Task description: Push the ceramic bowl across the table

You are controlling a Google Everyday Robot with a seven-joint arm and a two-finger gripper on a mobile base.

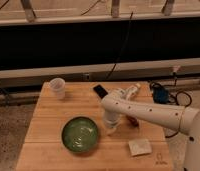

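The ceramic bowl [80, 134] is a round, glossy dark-green bowl on the front middle of the light bamboo table [43, 127]. My white arm reaches in from the right. The gripper [110, 128] points down at the tabletop just right of the bowl's rim, a small gap away from it.
A small translucent whitish cup [57, 88] stands at the back left. A black phone [100, 91] lies at the back middle. A white bottle [133, 90] and a reddish item [132, 120] lie by the arm. A pale square sponge [139, 147] lies front right. Cables [163, 95] lie on the floor beyond the right edge.
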